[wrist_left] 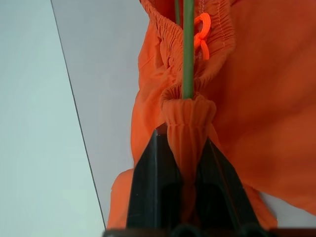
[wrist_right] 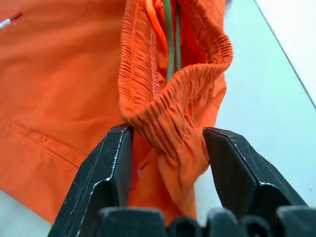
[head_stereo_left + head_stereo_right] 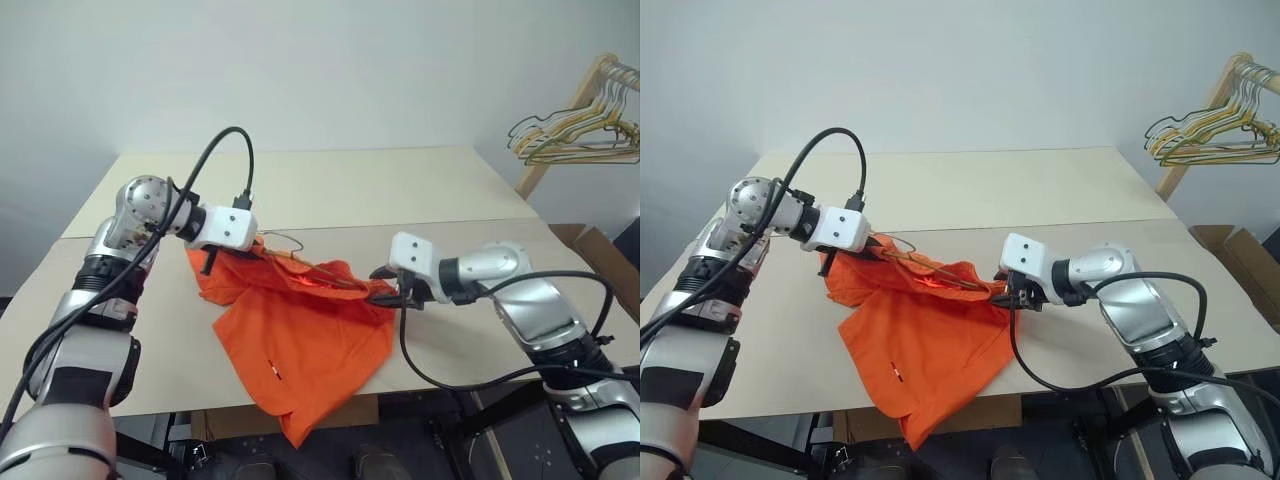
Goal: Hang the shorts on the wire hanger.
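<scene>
Stretching between both grippers, the bright orange fabric shorts (image 3: 300,340) are draped over the near edge of the beige counter (image 3: 330,190). In the left wrist view, the left gripper (image 1: 181,163) is seen pinched shut on bunched waistband, with the thin olive-grey wire hanger (image 1: 187,49) threaded inside. In the right wrist view, the right gripper's (image 2: 168,148) fingers (image 2: 116,163) are seen parted, waistband gathered loosely between them.
</scene>
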